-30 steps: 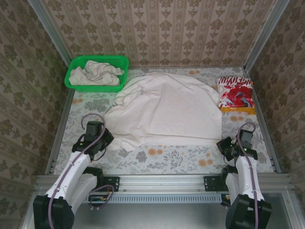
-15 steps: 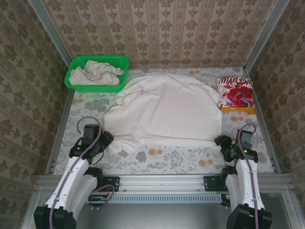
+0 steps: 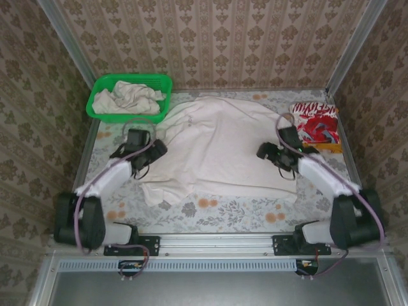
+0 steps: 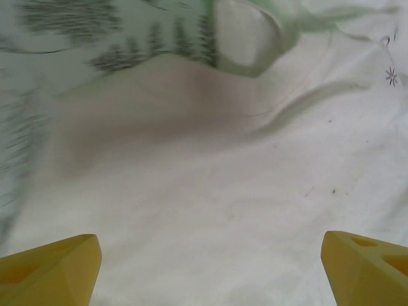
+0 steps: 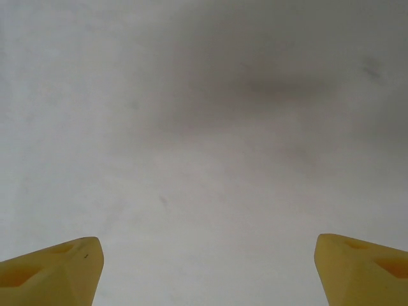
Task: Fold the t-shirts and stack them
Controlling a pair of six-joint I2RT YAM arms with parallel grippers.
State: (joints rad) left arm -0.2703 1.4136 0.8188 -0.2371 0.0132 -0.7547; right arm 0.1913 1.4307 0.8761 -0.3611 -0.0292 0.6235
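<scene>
Left pincer [image 3: 157,148] jaws spread wide, right pincer [image 3: 262,152] likewise, both arms stretched forward

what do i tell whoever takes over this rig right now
Left tool: open, over the white shirt's left edge, holding nothing.
Right tool: open, over its right side, holding nothing.
White shirt: spread mid-table, unfolded.
Red-and-white shirt: folded, far right corner.
Crumpled shirt: in the green basket, far left.
Done: one shirt folded.
To do: fold the white shirt, stack it, then the one from the basket.
</scene>
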